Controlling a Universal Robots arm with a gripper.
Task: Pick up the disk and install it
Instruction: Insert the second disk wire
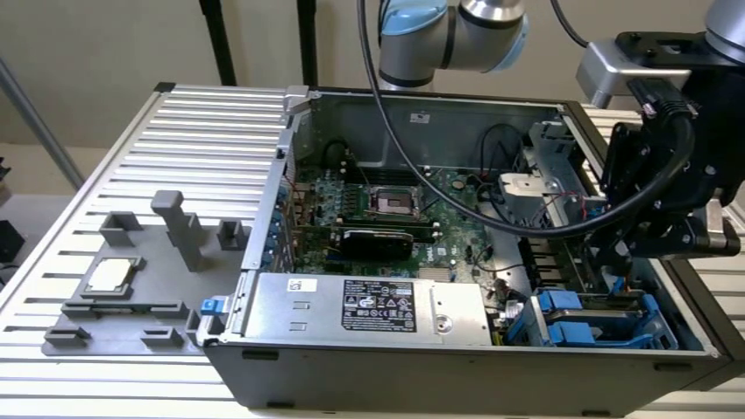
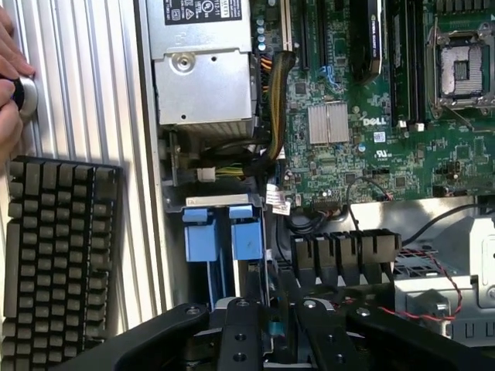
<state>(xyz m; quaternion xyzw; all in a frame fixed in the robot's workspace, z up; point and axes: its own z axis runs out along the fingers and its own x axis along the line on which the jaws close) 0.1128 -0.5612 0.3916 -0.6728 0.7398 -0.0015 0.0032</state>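
Blue-framed silver disk [image 2: 269, 326] stands edge-on, below the narrowly parted claw [image 2: 272, 309].

The exterior view stands off the arm [image 1: 454, 35], raised and at middling distance. It faces down across a slatted table [image 1: 198, 131] into an open computer case [image 1: 466, 349], taking in the whole case. The wrist view rides just behind the gripper [image 2: 271, 336] and looks almost straight down into the same case from far closer, so it covers one corner of the interior plus a strip outside the wall (a keyboard [image 2: 58, 247] and a person's hand [image 2: 9, 85] lie there). Both views share the power supply [image 1: 372, 305] [image 2: 205, 77], the green motherboard [image 1: 385, 218] [image 2: 348, 147] and the blue drive frames [image 1: 582, 319] [image 2: 224, 236] beside it.
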